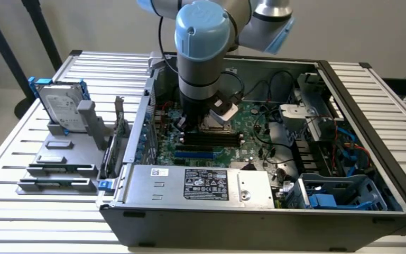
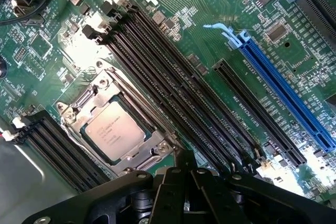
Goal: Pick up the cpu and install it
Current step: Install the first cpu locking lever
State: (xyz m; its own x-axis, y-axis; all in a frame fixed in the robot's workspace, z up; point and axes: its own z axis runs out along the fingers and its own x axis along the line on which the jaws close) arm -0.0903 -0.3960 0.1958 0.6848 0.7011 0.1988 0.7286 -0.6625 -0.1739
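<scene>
My hand [image 2: 181, 169] hangs low over the motherboard [image 2: 220, 19], its fingers drawn together with nothing between them, at the lower middle of the wrist picture. The cpu [image 2: 114, 131] lies flat in its socket [image 2: 79, 109] at the lower left of that picture, silver top plate up, printing legible, framed by the metal retention bracket; my hand is just beside it, not touching. In the exterior view my arm [image 1: 201, 53] comes down at the upper middle of the frame into the open case [image 1: 259, 211], and the socket area [image 1: 213, 125] sits right under my wrist. I judge the chip light and perfectly stiff, a thin flat square with a smooth metal lid that would be slippery under hard pads. It is fragile where it matters: the underside contacts and the socket's fine pins would bend or scratch from any tilt or sideways drag. The safe hold, I think, is by two opposite edges of the plate, kept level, with a light pinch only. Seated as it looks now, its edges sit close inside the frame, leaving little room for my fingertips.
</scene>
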